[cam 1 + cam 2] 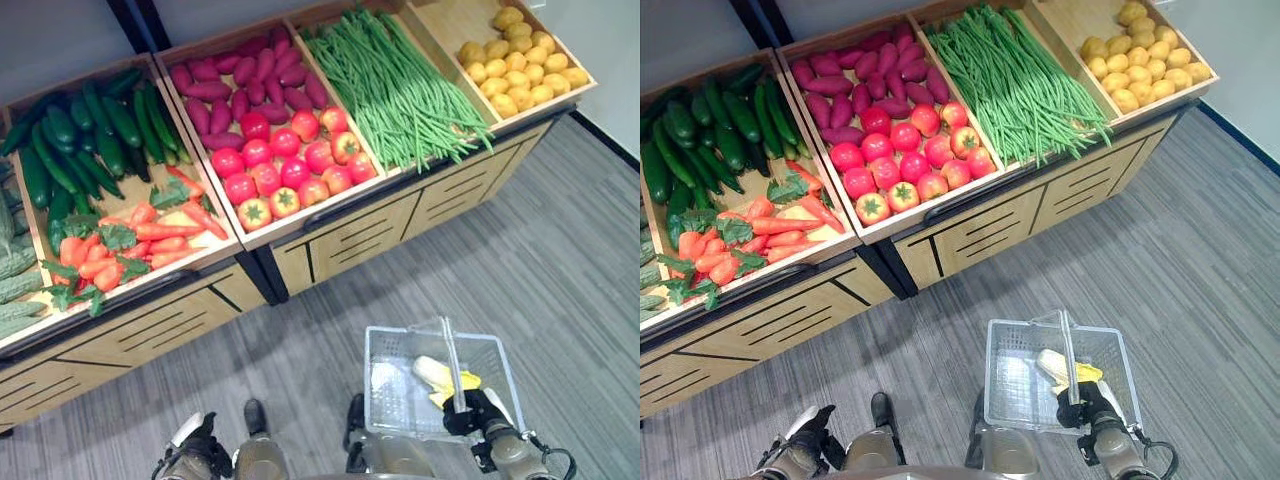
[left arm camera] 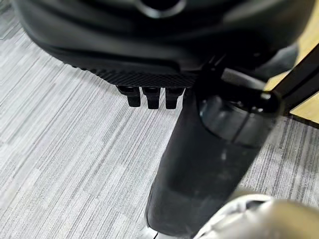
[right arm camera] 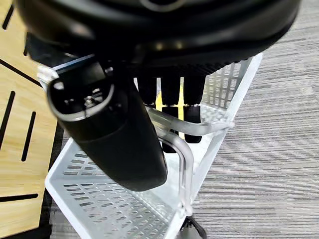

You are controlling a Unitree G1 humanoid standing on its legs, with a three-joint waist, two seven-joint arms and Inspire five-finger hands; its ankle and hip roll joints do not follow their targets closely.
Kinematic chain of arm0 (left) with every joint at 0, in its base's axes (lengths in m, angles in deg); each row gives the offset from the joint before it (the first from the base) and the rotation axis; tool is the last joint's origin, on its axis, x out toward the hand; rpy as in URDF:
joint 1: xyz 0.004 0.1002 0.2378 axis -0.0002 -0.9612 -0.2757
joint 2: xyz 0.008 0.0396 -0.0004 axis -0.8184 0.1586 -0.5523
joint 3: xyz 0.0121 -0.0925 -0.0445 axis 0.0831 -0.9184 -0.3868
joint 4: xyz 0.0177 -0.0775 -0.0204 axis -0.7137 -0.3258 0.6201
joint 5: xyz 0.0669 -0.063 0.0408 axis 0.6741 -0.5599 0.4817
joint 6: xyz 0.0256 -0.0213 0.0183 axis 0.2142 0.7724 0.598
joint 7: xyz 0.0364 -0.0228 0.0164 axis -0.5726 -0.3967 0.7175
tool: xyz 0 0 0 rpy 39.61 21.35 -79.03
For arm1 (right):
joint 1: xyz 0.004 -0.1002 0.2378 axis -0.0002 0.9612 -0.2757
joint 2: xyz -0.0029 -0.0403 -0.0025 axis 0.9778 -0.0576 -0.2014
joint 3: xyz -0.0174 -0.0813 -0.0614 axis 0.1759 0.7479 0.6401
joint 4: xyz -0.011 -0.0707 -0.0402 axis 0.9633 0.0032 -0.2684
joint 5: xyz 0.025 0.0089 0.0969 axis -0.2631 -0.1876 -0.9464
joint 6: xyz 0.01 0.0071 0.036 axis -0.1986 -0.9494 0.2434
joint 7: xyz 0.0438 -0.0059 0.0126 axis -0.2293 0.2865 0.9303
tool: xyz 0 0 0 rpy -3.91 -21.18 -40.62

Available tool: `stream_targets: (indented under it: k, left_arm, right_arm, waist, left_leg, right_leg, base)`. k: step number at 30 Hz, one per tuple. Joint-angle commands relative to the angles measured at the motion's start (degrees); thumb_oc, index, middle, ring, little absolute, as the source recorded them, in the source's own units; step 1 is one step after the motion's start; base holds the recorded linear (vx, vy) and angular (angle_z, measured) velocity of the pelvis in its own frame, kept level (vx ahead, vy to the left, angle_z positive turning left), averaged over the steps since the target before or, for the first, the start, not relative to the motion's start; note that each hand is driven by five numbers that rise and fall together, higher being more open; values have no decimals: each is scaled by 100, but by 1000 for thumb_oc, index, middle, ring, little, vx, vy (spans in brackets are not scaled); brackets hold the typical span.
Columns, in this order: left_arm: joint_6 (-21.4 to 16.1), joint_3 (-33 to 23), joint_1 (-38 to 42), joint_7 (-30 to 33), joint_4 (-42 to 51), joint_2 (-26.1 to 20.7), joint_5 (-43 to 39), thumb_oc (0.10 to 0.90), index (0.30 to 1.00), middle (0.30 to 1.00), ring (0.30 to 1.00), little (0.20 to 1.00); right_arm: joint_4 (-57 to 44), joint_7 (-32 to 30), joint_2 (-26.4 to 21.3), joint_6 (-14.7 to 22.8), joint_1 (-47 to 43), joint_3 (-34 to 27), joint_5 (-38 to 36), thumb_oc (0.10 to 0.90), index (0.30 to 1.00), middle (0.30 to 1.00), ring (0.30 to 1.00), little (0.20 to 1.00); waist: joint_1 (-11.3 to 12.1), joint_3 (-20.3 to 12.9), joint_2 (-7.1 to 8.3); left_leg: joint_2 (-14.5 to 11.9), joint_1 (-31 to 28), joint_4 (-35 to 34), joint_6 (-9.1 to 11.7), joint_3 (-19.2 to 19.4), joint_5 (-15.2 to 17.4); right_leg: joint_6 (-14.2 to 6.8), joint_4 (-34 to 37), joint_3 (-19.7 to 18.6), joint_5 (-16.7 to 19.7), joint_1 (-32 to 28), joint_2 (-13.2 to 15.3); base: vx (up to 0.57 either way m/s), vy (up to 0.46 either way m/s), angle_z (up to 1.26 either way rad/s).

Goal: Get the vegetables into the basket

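Note:
My right hand point(image 1: 470, 412) is shut on the clear handle point(image 3: 199, 128) of a white plastic basket point(image 1: 385, 335), which hangs low at my right side over the floor. A half-peeled banana with yellow peel lies in the basket. On the wooden stand ahead are cucumbers point(image 1: 80, 140), carrots point(image 1: 140, 245), purple sweet potatoes point(image 1: 235, 85), red tomatoes point(image 1: 285, 165), green beans point(image 1: 400, 90) and yellow potatoes point(image 1: 520, 60). My left hand point(image 1: 195, 440) hangs at my lower left with relaxed fingers point(image 2: 149, 97), holding nothing.
The stand point(image 1: 340, 240) is a row of slanted wooden crates on slatted cabinets, running from left to far right. Grey carpet floor point(image 1: 560, 260) lies between me and the stand. More pale green vegetables point(image 1: 15, 265) show at the far left edge.

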State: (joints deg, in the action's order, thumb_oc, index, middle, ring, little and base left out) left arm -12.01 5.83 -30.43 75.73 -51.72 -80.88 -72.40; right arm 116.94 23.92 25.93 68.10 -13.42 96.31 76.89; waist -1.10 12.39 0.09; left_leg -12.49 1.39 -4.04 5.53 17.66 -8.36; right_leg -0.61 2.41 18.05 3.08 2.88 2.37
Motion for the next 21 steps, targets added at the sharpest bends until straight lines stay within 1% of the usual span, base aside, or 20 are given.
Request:
stream_targets:
  k: [1, 3, 5, 7, 10, 11, 12, 13, 14, 15, 16, 18, 19, 20, 21]
  left_arm:
    - [-74, -35, 187, 103, -58, -219, 63, 900, 1000, 1000, 1000, 1000]
    - [-117, -40, 218, 99, -26, -253, 43, 900, 1000, 1000, 1000, 1000]
    - [-118, -46, 210, 98, -20, -271, 39, 900, 1000, 1000, 1000, 1000]
    - [-135, -68, 231, 102, -6, -294, -4, 900, 1000, 1000, 1000, 1000]
    - [-134, -78, 257, 112, -3, -356, -42, 900, 1000, 1000, 1000, 1000]
    - [-135, -62, 275, 85, 38, -386, -59, 900, 1000, 1000, 1000, 1000]
    - [-135, -63, 278, 85, 38, -387, -59, 900, 1000, 1000, 1000, 1000]
    - [-136, -73, 287, 85, 34, -403, -74, 900, 1000, 1000, 1000, 1000]
    - [-138, -106, 311, 79, -1, -422, -122, 900, 1000, 1000, 1000, 1000]
    - [-139, -134, 306, 76, -27, -436, -141, 900, 1000, 1000, 1000, 1000]
    - [-136, -182, 330, 127, -91, -456, -184, 900, 1000, 1000, 1000, 1000]
    - [-135, -179, 344, 150, -100, -461, -174, 900, 1000, 1000, 1000, 1000]
    - [-119, -186, 379, 239, -50, -468, -207, 900, 1000, 1000, 1000, 1000]
    - [-117, -279, 397, 295, -108, -471, -295, 900, 1000, 1000, 1000, 1000]
    - [-115, -459, 404, 301, -173, -460, -551, 900, 1000, 1000, 1000, 1000]
  right_arm:
    - [33, -124, -162, 147, 181, 27, 70, 400, 300, 300, 300, 300]
    - [188, -102, -71, 115, 124, 44, 123, 400, 300, 300, 300, 300]
    - [205, -108, -44, 112, 122, 57, 130, 400, 300, 300, 300, 300]
    - [313, -105, 22, 88, 51, 94, 175, 400, 300, 300, 300, 300]
    - [375, -112, 95, 67, 16, 121, 168, 400, 300, 300, 300, 300]
    - [506, -91, 123, 50, -6, 131, 174, 400, 300, 300, 300, 300]
    - [507, -91, 124, 50, -10, 131, 174, 400, 300, 300, 300, 300]
    - [547, -84, 138, 46, -4, 117, 159, 400, 300, 300, 300, 300]
    - [681, -82, 159, 35, -14, 88, 127, 400, 300, 300, 300, 300]
    - [705, -88, 167, 34, -4, 81, 115, 400, 300, 300, 300, 300]
    - [790, -110, 195, 23, 20, 50, 80, 400, 300, 300, 300, 300]
    - [828, -118, 208, 22, 20, 45, 78, 400, 300, 300, 300, 300]
    - [875, -135, 236, 29, 24, 38, 74, 400, 300, 300, 300, 300]
    - [918, -147, 253, 20, 6, 31, 72, 400, 300, 300, 300, 300]
    - [883, -157, 302, 9, 32, 26, 74, 400, 300, 300, 300, 300]
  waist:
    - [70, -271, 246]
    - [111, -291, 348]
    - [122, -290, 375]
    - [156, -276, 447]
    - [180, -238, 511]
    - [194, -225, 503]
    - [199, -237, 502]
    - [200, -241, 487]
    - [170, -243, 444]
    - [160, -254, 423]
    - [166, -260, 400]
    - [151, -251, 395]
    - [143, -211, 395]
    - [142, -188, 404]
    - [97, -173, 442]
  left_leg:
    - [310, 136, 153, -46, -66, 266]
    - [503, 165, 201, -178, -39, 427]
    - [544, 168, 206, -210, -39, 460]
    - [691, 159, 194, -308, -54, 541]
    - [829, 104, 137, -411, -115, 607]
    - [906, 59, 76, -480, -177, 624]
    - [900, 80, 79, -479, -171, 615]
    - [931, 54, 45, -500, -208, 619]
    - [975, -18, -40, -515, -331, 623]
    - [980, -33, -67, -505, -385, 620]
    - [954, -54, -96, -468, -477, 622]
    - [940, -69, -96, -453, -524, 627]
    - [914, -96, -96, -408, -609, 638]
    - [893, -119, -96, -382, -625, 637]
    - [866, -183, -96, -330, -723, 634]
  right_leg:
    - [-726, -472, -720, -10, -12, 778]
    - [-848, -454, -806, 121, -38, 972]
    - [-871, -472, -838, 144, -13, 1002]
    - [-954, -572, -935, 312, 39, 1104]
    - [-1035, -881, -1080, 465, 114, 1170]
    - [-1032, -1147, -1238, 487, 179, 1139]
    - [-1028, -1137, -1243, 504, 198, 1133]
    - [-1023, -1256, -1337, 526, 236, 1091]
    - [-1004, -1353, -1612, 527, 326, 932]
    - [-981, -1301, -1708, 465, 358, 869]
    - [-970, -1024, -1766, 368, 434, 862]
    - [-968, -923, -1769, 354, 443, 876]
    - [-990, -682, -1797, 407, 557, 914]
    - [-999, -630, -1756, 483, 644, 935]
    - [-995, -637, -1805, 495, 712, 894]
  base:
    - [108, 230, -6]
    - [111, 269, -2]
    - [59, 160, 2]
    - [54, 172, 5]
    - [58, 182, 4]
    - [49, 170, 9]
    - [43, 140, 13]
    - [60, 88, 13]
    - [90, 102, 14]
    - [128, 34, 35]
    - [102, -29, 31]
    - [63, -55, 52]
    - [29, -93, 66]
    - [74, -183, 43]
    - [69, -175, 37]
